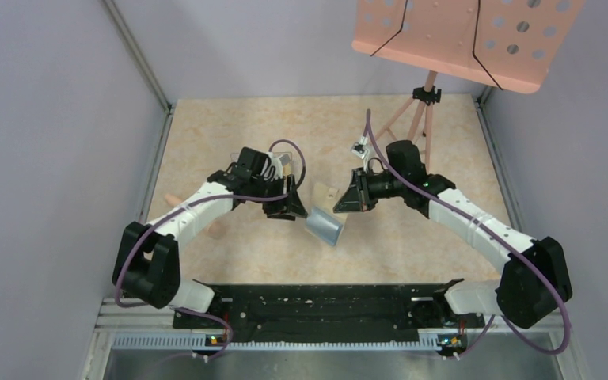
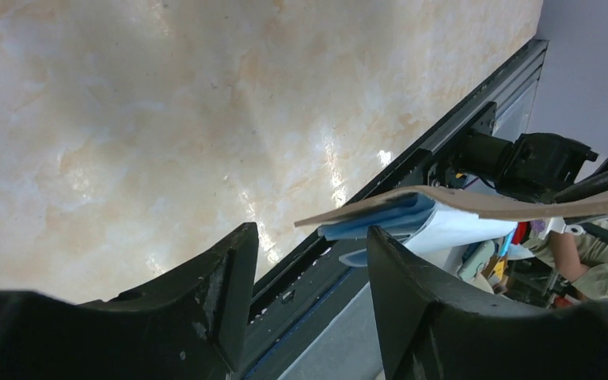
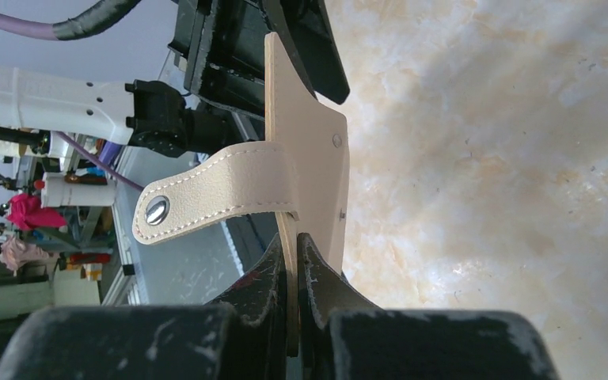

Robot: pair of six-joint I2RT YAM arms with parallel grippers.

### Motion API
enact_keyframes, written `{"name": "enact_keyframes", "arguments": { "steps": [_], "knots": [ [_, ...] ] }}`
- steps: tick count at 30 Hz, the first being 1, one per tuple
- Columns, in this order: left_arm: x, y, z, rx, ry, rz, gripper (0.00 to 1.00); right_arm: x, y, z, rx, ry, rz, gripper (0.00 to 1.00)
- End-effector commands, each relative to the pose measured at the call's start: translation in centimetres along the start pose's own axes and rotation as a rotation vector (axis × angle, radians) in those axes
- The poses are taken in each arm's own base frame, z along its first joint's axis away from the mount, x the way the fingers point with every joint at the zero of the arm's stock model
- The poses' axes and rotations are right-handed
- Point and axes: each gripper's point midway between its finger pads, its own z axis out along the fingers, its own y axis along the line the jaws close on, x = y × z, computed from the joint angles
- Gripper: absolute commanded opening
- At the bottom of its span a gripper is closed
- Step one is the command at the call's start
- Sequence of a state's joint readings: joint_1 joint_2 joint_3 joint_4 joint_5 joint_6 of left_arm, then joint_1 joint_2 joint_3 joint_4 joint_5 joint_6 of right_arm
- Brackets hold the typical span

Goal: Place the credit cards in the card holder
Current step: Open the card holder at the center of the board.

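Card holder (image 1: 326,226): being held off the surface (image 1: 229,127), between both arms. Right pincer (image 3: 294,245) is clamping its tan edge (snap strap (image 3: 214,198) showing in the right wrist view). Left pincer (image 2: 309,237) is gaping, fingers apart, facing the light blue lining; contents impossible to tell.

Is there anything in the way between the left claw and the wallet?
No, nothing visible is in the way. The wallet is held up by the right claw, which is shut on its tan side. Its open blue edge sits just past the open fingertips of the left claw, with nothing between them.
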State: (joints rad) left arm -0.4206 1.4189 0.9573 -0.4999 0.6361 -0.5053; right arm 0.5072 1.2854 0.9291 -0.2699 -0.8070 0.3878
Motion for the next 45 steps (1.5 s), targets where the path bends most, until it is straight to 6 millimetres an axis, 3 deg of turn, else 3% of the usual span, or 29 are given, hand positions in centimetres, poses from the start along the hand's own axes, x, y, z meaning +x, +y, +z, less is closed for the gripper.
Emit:
{"name": "enact_keyframes", "arguments": {
  "steps": [1, 7, 11, 16, 23, 35, 38, 41, 45],
  "knots": [
    [-0.9, -1.7, 0.5, 0.031, 0.010, 0.080, 0.55, -0.9, 0.5, 0.1, -0.029, -0.029, -0.028, 0.00],
    [-0.7, -3.6, 0.1, 0.073, 0.017, 0.134, 0.40, -0.8, -0.2, 0.3, -0.006, -0.028, -0.020, 0.00],
    [-1.1, -4.9, -1.1, 0.097, -0.012, 0.166, 0.37, -0.4, -0.6, 0.4, -0.002, -0.015, -0.017, 0.00],
    [-1.8, -6.7, -2.1, 0.151, -0.048, 0.227, 0.42, -0.2, -0.4, 0.5, -0.019, 0.000, -0.024, 0.00],
    [-2.1, -8.1, -1.7, 0.254, -0.043, 0.259, 0.62, 0.5, 1.3, 0.3, -0.124, 0.040, -0.022, 0.00],
    [-1.3, -10.1, -1.7, 0.441, -0.020, 0.301, 0.64, 0.5, 4.2, -0.4, -0.271, 0.061, 0.000, 0.00],
    [-1.2, -10.8, -2.0, 0.484, -0.011, 0.310, 0.57, 0.5, 4.4, -0.6, -0.287, 0.067, 0.004, 0.00],
    [-0.9, -11.3, -2.4, 0.516, 0.006, 0.312, 0.43, 0.2, 3.9, -0.5, -0.274, 0.058, 0.014, 0.00],
    [-0.7, -11.2, -2.4, 0.515, 0.017, 0.296, 0.07, -1.0, 2.8, -0.5, -0.215, 0.014, 0.032, 0.00]
  ]
}}
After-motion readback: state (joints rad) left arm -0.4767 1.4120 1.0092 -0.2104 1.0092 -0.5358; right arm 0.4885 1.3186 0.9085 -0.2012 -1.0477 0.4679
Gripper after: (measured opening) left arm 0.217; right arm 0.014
